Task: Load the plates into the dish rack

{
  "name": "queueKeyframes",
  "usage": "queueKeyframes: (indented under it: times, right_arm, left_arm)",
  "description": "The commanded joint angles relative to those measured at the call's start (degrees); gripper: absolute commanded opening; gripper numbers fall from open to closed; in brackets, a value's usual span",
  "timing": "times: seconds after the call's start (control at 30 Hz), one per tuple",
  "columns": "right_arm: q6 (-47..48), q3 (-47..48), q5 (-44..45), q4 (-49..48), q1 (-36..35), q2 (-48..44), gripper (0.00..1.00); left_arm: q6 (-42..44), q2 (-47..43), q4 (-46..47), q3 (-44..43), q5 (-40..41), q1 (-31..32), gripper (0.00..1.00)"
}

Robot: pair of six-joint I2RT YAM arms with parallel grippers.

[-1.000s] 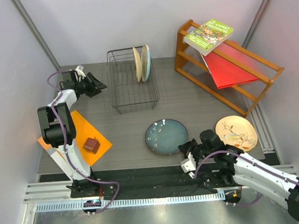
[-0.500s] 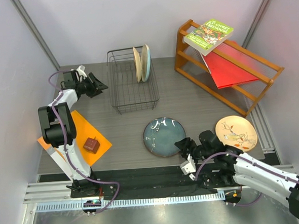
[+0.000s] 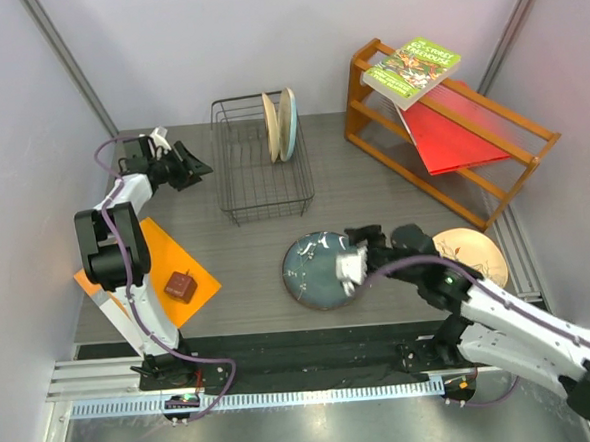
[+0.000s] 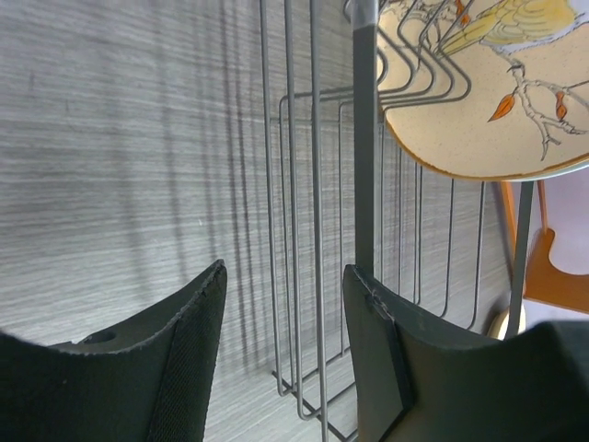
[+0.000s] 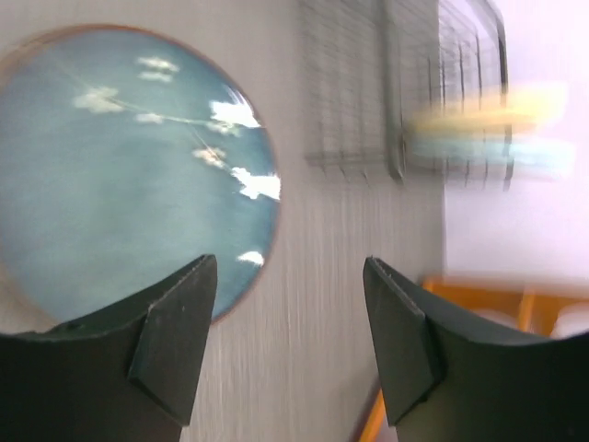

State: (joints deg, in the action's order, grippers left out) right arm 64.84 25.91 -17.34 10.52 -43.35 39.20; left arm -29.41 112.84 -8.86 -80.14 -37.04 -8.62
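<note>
The black wire dish rack (image 3: 262, 173) stands at the back with two plates (image 3: 281, 125) upright in its right end. One of them, tan with a bird painting (image 4: 488, 101), shows in the left wrist view. A dark blue plate (image 3: 316, 272) (image 5: 120, 175) lies flat on the table. A tan plate (image 3: 475, 253) lies to its right, partly hidden by the right arm. My left gripper (image 3: 196, 168) (image 4: 285, 276) stands open at the rack's left side, with rack wires (image 4: 313, 230) seen between its fingers. My right gripper (image 3: 363, 238) (image 5: 290, 267) hovers open and empty by the dark plate's right rim.
An orange wooden shelf (image 3: 440, 142) at the back right carries a green book (image 3: 411, 69) and a red folder (image 3: 450, 131). An orange mat (image 3: 152, 265) with a small brown block (image 3: 181, 285) lies front left beside the left arm.
My right gripper went from shut to open and swung from the table's front edge up over the dark plate's right rim. The dark plate slid slightly left. The left arm stayed put.
</note>
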Motion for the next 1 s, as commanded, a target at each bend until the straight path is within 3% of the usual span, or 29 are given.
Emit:
queueKeyframes:
  times: [0.0, 0.03, 0.1, 0.2, 0.3, 0.33, 0.4, 0.43, 0.47, 0.5, 0.73, 0.97]
  right_arm:
    - [-32.15, 15.01, 26.19, -14.41, 0.37, 17.09, 0.70]
    - [-36.41, 21.83, 30.48, -13.09, 0.81, 23.40, 0.70]
    - [-43.79, 26.28, 31.23, -12.37, 3.00, 27.76, 0.69]
    - [-47.43, 31.29, 31.76, -13.94, 4.15, 32.68, 0.68]
    - [-51.82, 34.81, 32.11, -15.27, 5.47, 36.81, 0.63]
    - [-54.18, 37.00, 31.94, -15.18, 5.99, 37.87, 0.60]
    - [-57.87, 39.29, 31.85, -14.83, 7.40, 41.03, 0.46]
    - [-62.42, 41.83, 30.98, -14.31, 9.67, 42.00, 0.35]
    - [-64.38, 43.07, 30.10, -13.69, 10.74, 44.45, 0.17]
    - [-67.10, 44.39, 29.22, -12.12, 11.79, 45.69, 0.11]
    - [-72.84, 56.51, 26.13, -5.25, 15.14, 55.28, 0.14]
    - [-72.92, 58.38, 25.69, -4.72, 16.37, 57.39, 0.15]
  left_arm:
    - [-0.21, 0.63, 1.39, -3.18, 0.21, 0.36, 0.54]
    - [0.22, 1.15, 1.31, -4.14, 0.38, 0.36, 0.53]
    - [0.84, 2.65, 0.95, -5.46, 0.74, 0.45, 0.50]
    - [1.63, 4.93, -0.36, -8.97, 1.35, 0.54, 0.43]
    - [3.12, 7.30, -0.80, -12.58, 1.97, 0.62, 0.19]
    - [3.48, 7.83, -0.98, -13.54, 2.58, 0.71, 0.01]
    - [4.36, 9.41, -1.59, -16.18, 3.54, 1.50, 0.00]
    - [4.79, 9.85, -2.21, -16.97, 4.51, 1.85, 0.00]
    - [5.23, 10.47, -2.65, -17.85, 5.21, 2.38, 0.00]
    - [6.20, 11.00, -3.26, -19.77, 5.92, 3.43, 0.00]
    - [9.11, 15.48, -6.08, -25.68, 10.49, 9.84, 0.00]
    - [9.37, 17.85, -4.76, -28.14, 13.04, 14.77, 0.00]
